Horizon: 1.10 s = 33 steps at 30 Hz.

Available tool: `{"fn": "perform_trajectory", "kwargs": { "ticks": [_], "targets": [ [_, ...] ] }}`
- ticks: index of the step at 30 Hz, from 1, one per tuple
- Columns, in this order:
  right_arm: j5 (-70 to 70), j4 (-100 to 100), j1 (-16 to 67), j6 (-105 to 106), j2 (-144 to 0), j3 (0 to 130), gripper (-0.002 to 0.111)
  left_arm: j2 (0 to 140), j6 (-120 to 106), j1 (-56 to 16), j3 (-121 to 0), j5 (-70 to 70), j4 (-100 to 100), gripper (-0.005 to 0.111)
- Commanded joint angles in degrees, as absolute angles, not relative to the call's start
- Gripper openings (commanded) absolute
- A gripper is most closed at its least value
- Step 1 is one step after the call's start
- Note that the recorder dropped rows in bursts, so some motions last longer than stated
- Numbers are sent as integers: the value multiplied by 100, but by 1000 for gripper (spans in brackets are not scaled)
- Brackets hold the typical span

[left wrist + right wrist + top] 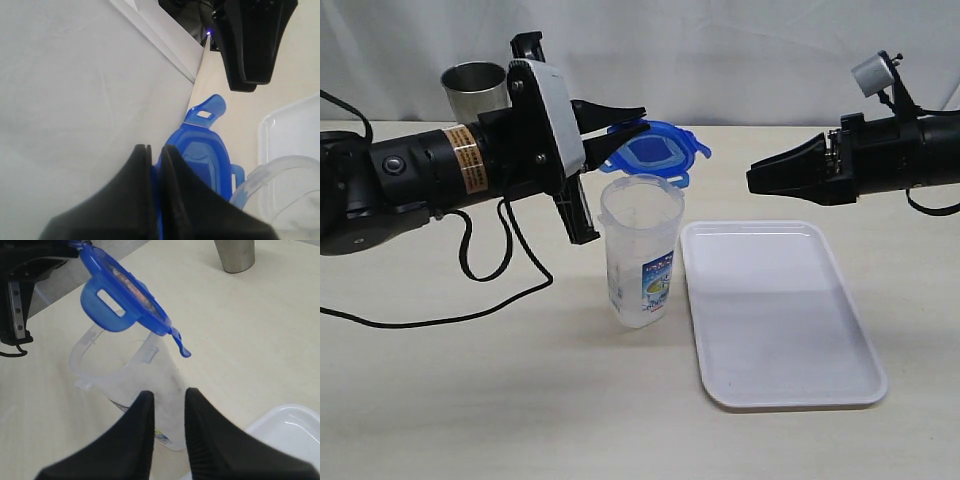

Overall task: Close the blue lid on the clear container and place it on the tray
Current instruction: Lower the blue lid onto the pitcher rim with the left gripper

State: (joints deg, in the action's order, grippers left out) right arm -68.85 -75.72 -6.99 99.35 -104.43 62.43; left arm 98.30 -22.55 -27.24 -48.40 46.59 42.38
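Pinching blue lid [200, 155], left claw [156, 149], exterior shows whole tray [780, 320]

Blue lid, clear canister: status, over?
Left gripper shut on translucent blue plastic lid, tilted above open clear plastic canister. Right gripper open, empty. White plastic tray unobstructed.

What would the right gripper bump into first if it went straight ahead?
Probably the clear container, near its open top: the right wrist view shows the right gripper aiming at it. The blue lid, pinched by the left gripper, hangs just above that line, so it might touch first; depth is unclear.
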Motion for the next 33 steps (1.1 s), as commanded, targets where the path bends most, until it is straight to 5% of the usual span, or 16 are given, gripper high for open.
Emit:
{"fn": "perform_trajectory", "kwargs": {
  "ticks": [1, 33],
  "targets": [
    [-6996, -7555, -718, 10022, -10424, 6229, 22, 9784, -2254, -2740, -4810, 4703, 4349, 0],
    [-6996, -7555, -718, 10077, -10424, 6229, 22, 9603, -2809, -2740, -4535, 4898, 4125, 0]
  ]
}}
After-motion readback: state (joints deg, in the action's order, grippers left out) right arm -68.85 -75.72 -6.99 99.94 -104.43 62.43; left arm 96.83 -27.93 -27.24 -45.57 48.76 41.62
